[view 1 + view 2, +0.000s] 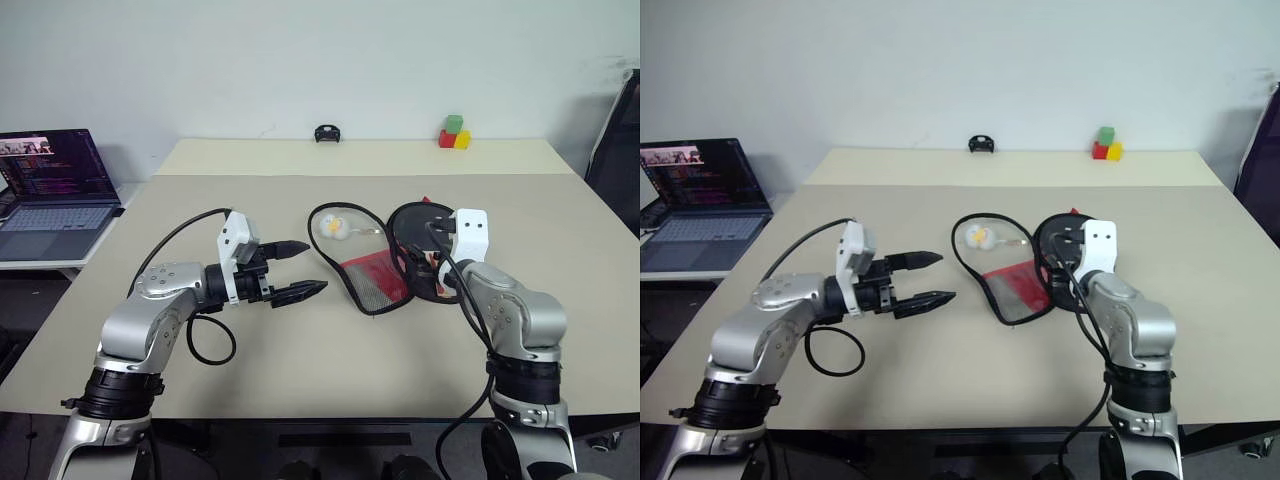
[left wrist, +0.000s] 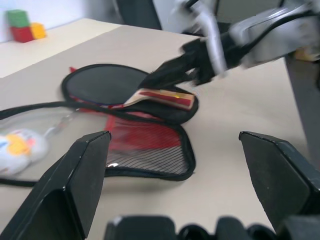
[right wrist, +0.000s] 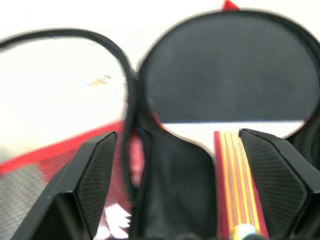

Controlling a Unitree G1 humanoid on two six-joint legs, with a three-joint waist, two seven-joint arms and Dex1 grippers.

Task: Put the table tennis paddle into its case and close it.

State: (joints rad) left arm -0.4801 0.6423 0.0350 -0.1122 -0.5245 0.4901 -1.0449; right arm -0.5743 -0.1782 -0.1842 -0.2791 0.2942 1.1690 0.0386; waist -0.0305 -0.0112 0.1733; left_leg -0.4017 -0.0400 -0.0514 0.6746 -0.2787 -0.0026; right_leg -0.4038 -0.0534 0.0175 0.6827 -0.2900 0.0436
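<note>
The case (image 1: 375, 282) lies unzipped and spread open at mid-table, its flap with the pale inside and red mesh to the left. In its right half rests the table tennis paddle (image 1: 412, 224), black face away from me, striped handle (image 3: 235, 170) toward me. My right gripper (image 3: 177, 137) hovers just over the handle, open, with the handle below the wide gap between its fingers and nothing gripped. My left gripper (image 1: 315, 267) hangs open a short way left of the case, pointing at it, touching nothing.
A small white and yellow item (image 1: 335, 228) lies on the pale inside of the flap. A laptop (image 1: 55, 190) stands on a side table at the far left. Coloured blocks (image 1: 454, 133) and a small black object (image 1: 326, 133) sit near the table's back edge.
</note>
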